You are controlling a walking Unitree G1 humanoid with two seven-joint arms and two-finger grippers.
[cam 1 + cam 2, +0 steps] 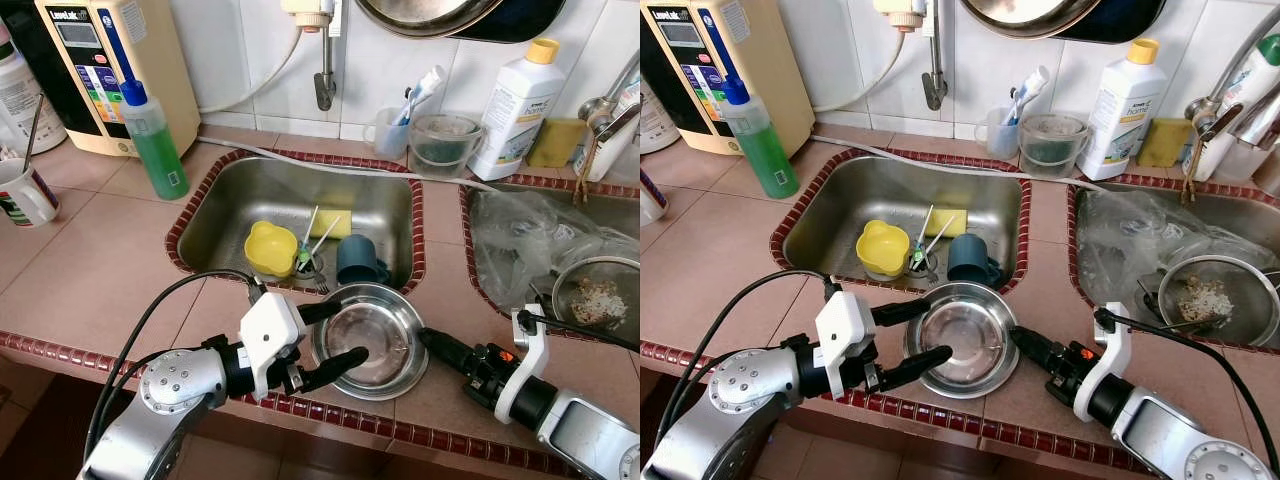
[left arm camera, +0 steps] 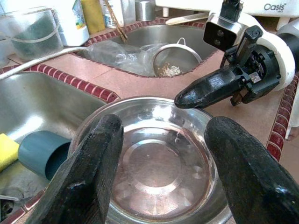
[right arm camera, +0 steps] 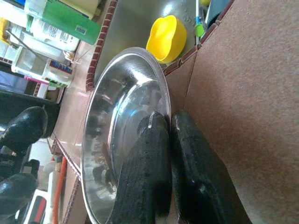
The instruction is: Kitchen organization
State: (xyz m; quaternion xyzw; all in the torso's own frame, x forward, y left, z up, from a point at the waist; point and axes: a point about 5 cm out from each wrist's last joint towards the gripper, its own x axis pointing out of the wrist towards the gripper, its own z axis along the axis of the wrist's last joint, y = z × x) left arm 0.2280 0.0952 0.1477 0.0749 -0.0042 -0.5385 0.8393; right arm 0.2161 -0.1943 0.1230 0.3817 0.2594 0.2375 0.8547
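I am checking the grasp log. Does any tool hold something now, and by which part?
The right tool pinches the steel bowl by its rim on the robot's right. The left tool is open at the bowl's opposite rim, holding nothing.

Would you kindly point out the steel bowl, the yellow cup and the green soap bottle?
steel bowl point(image 1: 372, 340): left eye view, inner bottom.
yellow cup point(image 1: 271, 248): left eye view, inside.
green soap bottle point(image 1: 156, 150): left eye view, green body.

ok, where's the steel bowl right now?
The steel bowl sits on the counter's front edge, just before the left sink, between the open left tool and the shut right tool at its rim.
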